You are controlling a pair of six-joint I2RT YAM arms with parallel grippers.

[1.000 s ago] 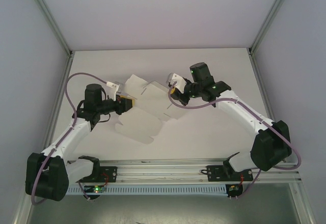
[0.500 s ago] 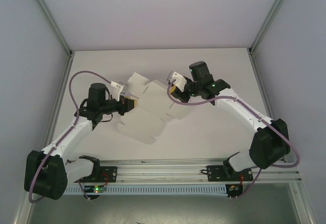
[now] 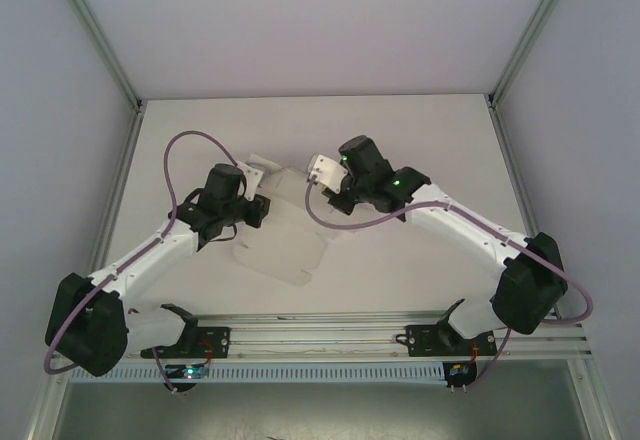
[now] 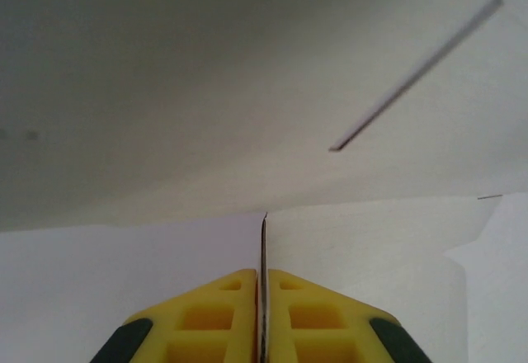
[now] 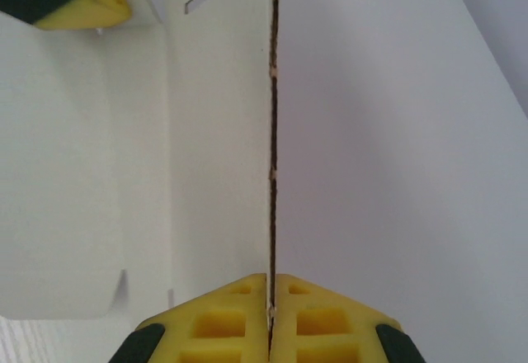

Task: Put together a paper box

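hidden: far part of paper box (image 3: pixel 285 242) behind both arms | count: one box, two grippers | left gripper (image 4: pixel 262 274) pinches its edge | right gripper (image 5: pixel 271 279) likewise | place: mid-tabletop (image 3: pixel 430 140), slightly left

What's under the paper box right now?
The bare white table shows around the paper box; its near part seems to lie on it. Whatever the card covers is hidden. The left gripper and right gripper pinch its edges.

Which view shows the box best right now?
Top external: it takes in most of the box outline at once. Each wrist view is a close-up of one gripped edge and the blank card around it.
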